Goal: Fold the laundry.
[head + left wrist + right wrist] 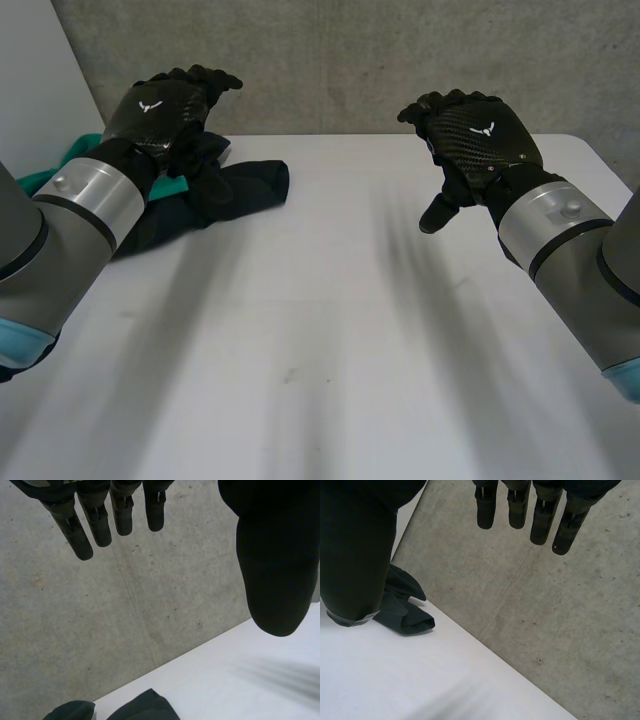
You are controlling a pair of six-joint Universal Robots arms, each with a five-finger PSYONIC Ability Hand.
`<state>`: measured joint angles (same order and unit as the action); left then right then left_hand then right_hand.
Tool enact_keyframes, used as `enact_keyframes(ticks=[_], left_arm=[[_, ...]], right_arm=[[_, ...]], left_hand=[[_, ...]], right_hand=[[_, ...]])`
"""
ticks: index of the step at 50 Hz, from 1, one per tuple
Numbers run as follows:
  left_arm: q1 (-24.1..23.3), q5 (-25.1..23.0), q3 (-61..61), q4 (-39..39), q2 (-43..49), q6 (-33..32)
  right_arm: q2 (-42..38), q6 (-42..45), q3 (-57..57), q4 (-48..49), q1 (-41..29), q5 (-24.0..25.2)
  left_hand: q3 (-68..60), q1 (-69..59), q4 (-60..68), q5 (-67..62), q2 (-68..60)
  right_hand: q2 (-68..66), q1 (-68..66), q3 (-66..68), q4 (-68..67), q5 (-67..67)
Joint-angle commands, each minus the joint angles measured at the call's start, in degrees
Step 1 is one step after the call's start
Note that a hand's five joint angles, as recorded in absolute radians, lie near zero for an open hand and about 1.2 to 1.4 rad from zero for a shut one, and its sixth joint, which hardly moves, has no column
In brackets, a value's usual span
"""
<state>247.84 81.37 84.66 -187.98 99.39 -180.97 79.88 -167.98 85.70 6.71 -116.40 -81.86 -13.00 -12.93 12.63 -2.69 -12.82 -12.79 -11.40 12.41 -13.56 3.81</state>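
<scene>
A dark, crumpled garment (235, 190) lies at the far left of the white table (330, 330), with teal cloth (60, 165) beside and partly under it. My left hand (165, 110) hovers above that pile, open, its fingers (95, 520) straight and holding nothing. A dark edge of the garment (142, 707) shows below it in the left wrist view. My right hand (475, 130) is raised over the far right of the table, open and empty, fingers (520, 507) straight. The garment (402, 610) appears beside its thumb in the right wrist view.
A grey concrete wall (350, 60) rises right behind the table's far edge. A pale panel (35, 90) stands at the far left behind the pile.
</scene>
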Motion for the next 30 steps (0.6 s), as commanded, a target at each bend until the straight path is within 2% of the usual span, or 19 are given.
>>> enact_keyframes(ticks=[1, 6, 15, 19, 30], left_arm=[[1.59, -0.16, -2.04, -0.02, 3.61, -0.17], [3.00, -0.68, -3.62, -0.11, 7.30, -4.11], [11.68, -2.36, -8.53, -2.21, 21.79, -28.08], [14.77, -2.36, -12.22, -4.23, 28.64, -33.21], [19.34, -4.28, -21.54, -6.87, 40.61, -33.75]], right_arm=[[-0.16, 0.11, 0.08, 0.15, 0.03, 0.04], [-0.16, 0.20, -0.01, 0.06, 0.03, 0.13], [-0.25, 0.20, -0.01, 0.15, 0.03, 0.13], [-0.86, 0.20, 0.08, 0.15, 0.03, 0.04], [-2.09, 2.40, 0.25, 0.24, -0.14, -0.14]], left_hand=[[0.09, 0.03, 0.28, -0.22, -0.08], [-4.95, -5.01, 5.32, -5.26, -5.12], [-8.30, -8.37, 8.67, -8.61, -8.48], [-9.49, -9.56, 9.87, -9.80, -9.67], [-14.37, -14.44, 14.74, -14.68, -14.55]], right_hand=[[2.79, 1.40, -2.41, 3.56, -3.81], [2.79, 1.40, -2.41, 3.56, -3.81], [2.79, 1.40, -2.41, 3.56, -3.81], [2.79, 1.40, -2.41, 3.56, -3.81], [2.79, 1.40, -2.41, 3.56, -3.81]])
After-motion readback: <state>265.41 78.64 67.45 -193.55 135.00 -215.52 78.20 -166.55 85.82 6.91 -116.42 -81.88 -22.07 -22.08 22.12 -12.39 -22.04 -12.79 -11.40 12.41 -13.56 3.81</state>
